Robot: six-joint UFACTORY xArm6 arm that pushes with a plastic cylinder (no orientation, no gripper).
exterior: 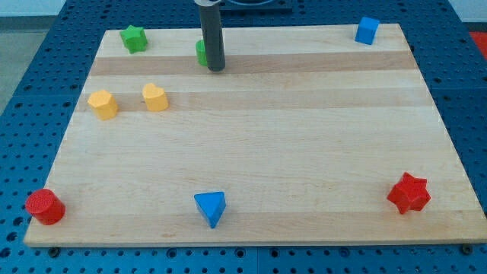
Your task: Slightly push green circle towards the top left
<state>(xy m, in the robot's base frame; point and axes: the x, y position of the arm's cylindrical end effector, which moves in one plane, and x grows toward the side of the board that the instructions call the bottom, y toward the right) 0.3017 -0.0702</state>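
Blue triangle (211, 207) nearest, two each of red, yellow, blue, green blocks, green circle (201, 52) half hidden, touching my tip (216, 68), holding nothing

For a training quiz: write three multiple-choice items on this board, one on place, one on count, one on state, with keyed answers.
1. Where is my tip?
A. against the green circle's right side
B. beside the blue triangle
C. at the red star

2. How many yellow blocks are there?
A. one
B. two
C. three

3. The green circle is:
A. fully visible
B. partly hidden by the rod
C. off the board

Answers: 1 A, the tip sits at its right edge; 2 B, two yellow blocks at the view's left; 3 B, the rod covers its right part.
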